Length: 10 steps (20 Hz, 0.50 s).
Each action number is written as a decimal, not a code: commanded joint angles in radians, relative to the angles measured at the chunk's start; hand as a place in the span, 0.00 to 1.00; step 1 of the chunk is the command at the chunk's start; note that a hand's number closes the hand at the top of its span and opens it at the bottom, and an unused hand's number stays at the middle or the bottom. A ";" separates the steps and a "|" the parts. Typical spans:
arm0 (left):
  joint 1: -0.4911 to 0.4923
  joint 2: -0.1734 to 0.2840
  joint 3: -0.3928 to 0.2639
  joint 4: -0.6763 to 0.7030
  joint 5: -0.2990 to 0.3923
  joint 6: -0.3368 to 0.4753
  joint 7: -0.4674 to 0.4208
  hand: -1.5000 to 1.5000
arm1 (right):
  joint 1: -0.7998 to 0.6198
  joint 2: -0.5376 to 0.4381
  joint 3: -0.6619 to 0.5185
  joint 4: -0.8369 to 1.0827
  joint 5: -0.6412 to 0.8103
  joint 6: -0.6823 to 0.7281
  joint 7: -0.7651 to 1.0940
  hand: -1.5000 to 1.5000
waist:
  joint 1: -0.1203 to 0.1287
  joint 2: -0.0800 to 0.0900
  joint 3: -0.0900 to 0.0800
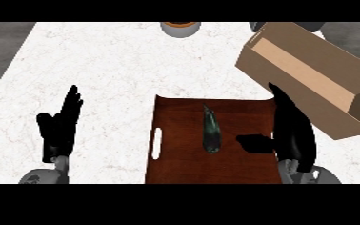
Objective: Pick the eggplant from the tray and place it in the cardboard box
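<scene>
Stood at the reaching step, judged from the layout: eggplant (212, 129) not yet grasped, lay lengthwise near the middle of the tray (183, 167), stem end pointing away from the robot. Right robot hand (290, 128) hovered over the tray's right edge, just right of the eggplant, fingers straight and together, thumb stuck out toward the eggplant but apart from it; nothing held. Left robot hand (62, 124) showed well left of the tray over the worktop (105, 62), fingers up and straight, resting, empty. Box (309, 76) sat beyond the tray's far right corner, tilted, open side facing up and toward the tray, inside visible and seemingly empty. Next move probably called for shifting the right robot hand leftward and down until fingers and thumb straddled the eggplant's thick middle, closing round it, then lifting and carrying up and right to the box opening; short trip, since the box lay just past the tray's corner. Slim, tapered shape likely meant a grip across the width rather than along the length. Round pot-like thing (181, 27) far beyond the tray, cut off at the top. No brands, labels or readable writing anywhere on tray, box or worktop.
</scene>
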 commanded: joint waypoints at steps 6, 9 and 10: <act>-0.015 -0.019 0.000 0.042 0.001 -0.020 -0.030 0.50 | -0.206 0.114 -0.050 0.038 -0.135 0.344 0.330 0.00 | 0.022 0.006 0.001; -0.010 -0.014 -0.004 0.028 -0.006 -0.021 -0.025 0.50 | -0.253 0.166 -0.051 0.118 -0.139 0.378 0.361 0.00 | 0.031 0.005 0.001; -0.079 -0.016 0.005 0.048 -0.015 0.006 0.024 0.50 | -0.277 0.162 -0.077 0.151 -0.174 0.399 0.341 0.00 | 0.021 0.008 0.002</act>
